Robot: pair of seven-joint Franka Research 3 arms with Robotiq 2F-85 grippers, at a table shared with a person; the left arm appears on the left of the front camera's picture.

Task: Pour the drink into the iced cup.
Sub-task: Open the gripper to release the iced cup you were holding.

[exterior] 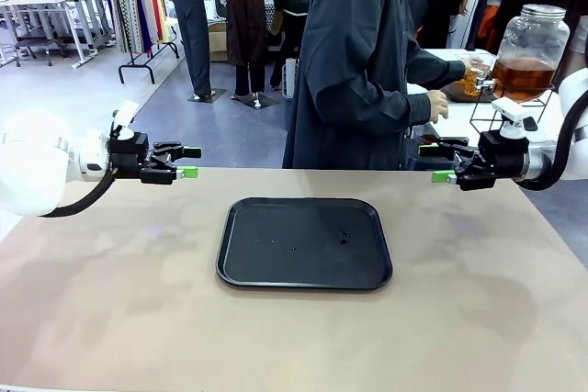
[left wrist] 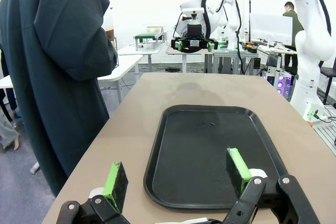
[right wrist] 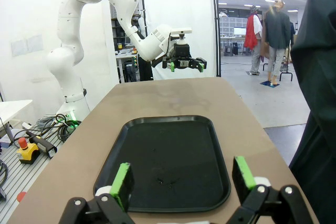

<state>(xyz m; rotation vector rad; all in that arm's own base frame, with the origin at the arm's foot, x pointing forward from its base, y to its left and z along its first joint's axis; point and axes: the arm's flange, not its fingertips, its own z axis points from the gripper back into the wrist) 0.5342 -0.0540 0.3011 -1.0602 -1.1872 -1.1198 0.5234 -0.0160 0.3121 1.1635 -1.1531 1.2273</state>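
From the front, the amber-brown drink (exterior: 524,75) sits in a large clear glass jar with a metal lid (exterior: 531,50), behind the beige surface (exterior: 110,300) on the right hand's (exterior: 441,162) side — that open hand is nearer; the person holds a clear cup (exterior: 471,78) beside the jar. The left wrist view shows the left hand (left wrist: 177,176) open over a black rectangular tray (left wrist: 210,150). The right wrist view shows the same tray — empty.

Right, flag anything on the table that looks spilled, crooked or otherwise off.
The black tray lies flat and roughly square to the table, but a few small dark specks or droplets dot its middle; what they are is too small to tell. Both tools, left and right, hover open, holding nothing.
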